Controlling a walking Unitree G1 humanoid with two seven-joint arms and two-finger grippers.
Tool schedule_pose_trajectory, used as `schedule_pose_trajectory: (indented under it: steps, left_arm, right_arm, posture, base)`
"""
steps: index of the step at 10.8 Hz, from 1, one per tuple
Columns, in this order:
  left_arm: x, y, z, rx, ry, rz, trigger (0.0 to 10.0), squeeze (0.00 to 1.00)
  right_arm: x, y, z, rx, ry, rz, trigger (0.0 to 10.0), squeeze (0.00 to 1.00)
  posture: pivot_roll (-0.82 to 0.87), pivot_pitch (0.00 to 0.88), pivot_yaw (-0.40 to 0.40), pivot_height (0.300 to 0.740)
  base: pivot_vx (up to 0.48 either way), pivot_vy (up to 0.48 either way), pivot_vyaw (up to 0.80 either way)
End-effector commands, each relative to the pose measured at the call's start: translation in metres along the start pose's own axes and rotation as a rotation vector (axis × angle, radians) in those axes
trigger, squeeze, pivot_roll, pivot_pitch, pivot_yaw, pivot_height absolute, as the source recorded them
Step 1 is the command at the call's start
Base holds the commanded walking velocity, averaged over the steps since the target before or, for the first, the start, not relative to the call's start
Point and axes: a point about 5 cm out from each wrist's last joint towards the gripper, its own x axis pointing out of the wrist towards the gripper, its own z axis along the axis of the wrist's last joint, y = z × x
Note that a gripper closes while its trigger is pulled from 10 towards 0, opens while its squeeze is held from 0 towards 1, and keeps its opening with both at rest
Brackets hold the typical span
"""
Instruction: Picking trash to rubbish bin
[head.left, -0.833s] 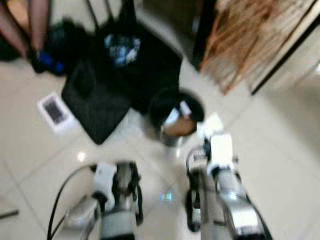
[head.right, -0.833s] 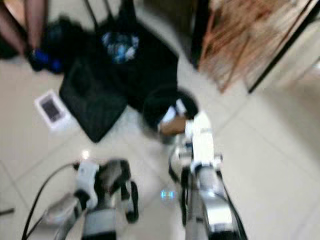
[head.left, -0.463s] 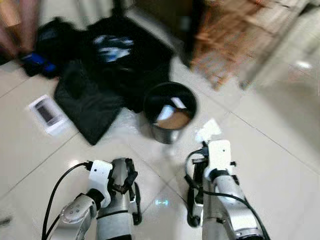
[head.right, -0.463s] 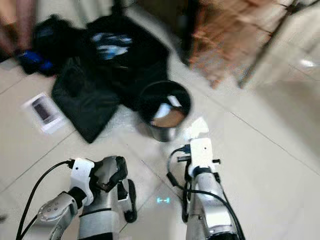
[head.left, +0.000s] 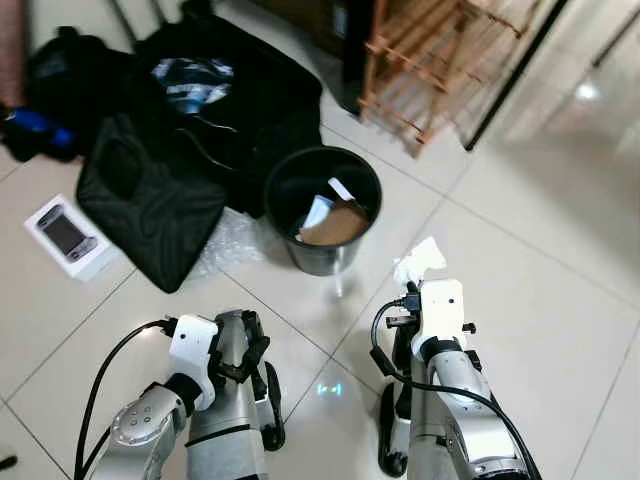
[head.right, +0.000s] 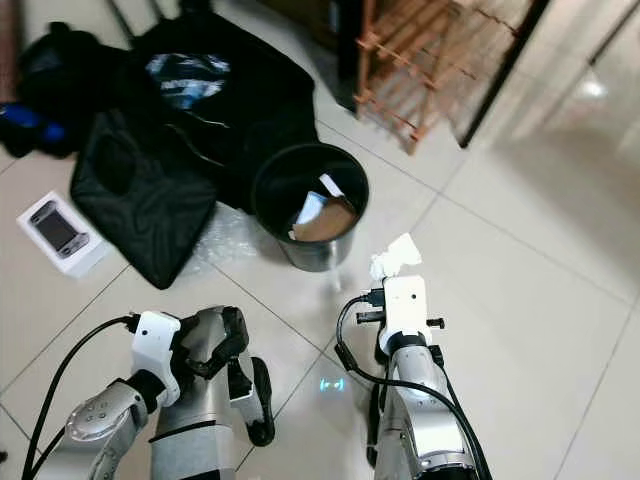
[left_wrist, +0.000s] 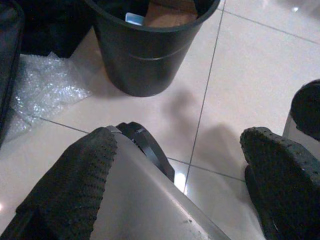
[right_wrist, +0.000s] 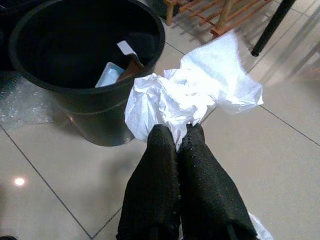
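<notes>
On the glossy cream tiled floor (head.left: 560, 300), the right gripper (right_wrist: 179, 142) pinches crumpled white tissue (right_wrist: 192, 95) at mid-frame, just short of the round black rubbish bin (head.left: 322, 210); carrying step, reach over rim next; left gripper (left_wrist: 180, 165) gapes, idle.

Head views look steeply down, wrist views low, all sharing bin (head.left: 322, 208).

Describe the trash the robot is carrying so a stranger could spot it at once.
Find the round black rubbish bin on the pale tiled floor. Just to its right, the right gripper pinches a crumpled white tissue, the only white wad held off the floor.
</notes>
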Motion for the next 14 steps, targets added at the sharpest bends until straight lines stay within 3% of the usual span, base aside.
schedule_pose_trajectory:
  steps: [1, 4, 6, 8, 12, 14]
  left_arm:
    - [-0.017, -0.007, -0.039, -0.055, 0.176, -0.006, 10.0, 0.00]
    - [-0.026, -0.009, -0.030, -0.001, 0.162, -0.045, 10.0, 0.00]
    - [-0.023, -0.003, -0.010, 0.027, 0.108, -0.038, 10.0, 0.00]
    - [-0.022, -0.011, 0.015, 0.018, 0.006, -0.073, 10.0, 0.00]
    - [-0.034, -0.015, 0.050, 0.025, -0.102, -0.028, 10.0, 0.00]
    - [-0.042, -0.017, 0.069, 0.014, -0.132, -0.059, 10.0, 0.00]
  right_arm:
    - [-0.004, -0.001, -0.006, 0.012, 0.027, -0.006, 10.0, 0.00]
    - [-0.002, 0.000, -0.003, 0.011, 0.022, 0.002, 10.0, 0.00]
    - [0.006, 0.001, 0.008, 0.006, -0.014, 0.033, 10.0, 0.00]
    - [0.020, 0.012, 0.030, 0.027, -0.082, 0.094, 10.0, 0.00]
    - [0.034, 0.031, 0.042, 0.069, -0.092, 0.222, 10.0, 0.00]
    - [0.045, 0.038, 0.050, 0.093, -0.098, 0.270, 10.0, 0.00]
  posture:
    - [0.07, 0.449, 0.042, 0.547]
    - [0.09, 0.514, 0.035, 0.547]
    - [0.10, 0.546, 0.026, 0.547]
    - [0.12, 0.561, 0.019, 0.547]
    - [0.17, 0.594, 0.006, 0.547]
    - [0.21, 0.615, 0.000, 0.547]
  base:
    - [0.000, 0.000, 0.00]
    - [0.000, 0.000, 0.00]
    - [0.000, 0.000, 0.00]
    - [0.000, 0.000, 0.00]
    - [0.000, 0.000, 0.00]
    - [0.000, 0.000, 0.00]
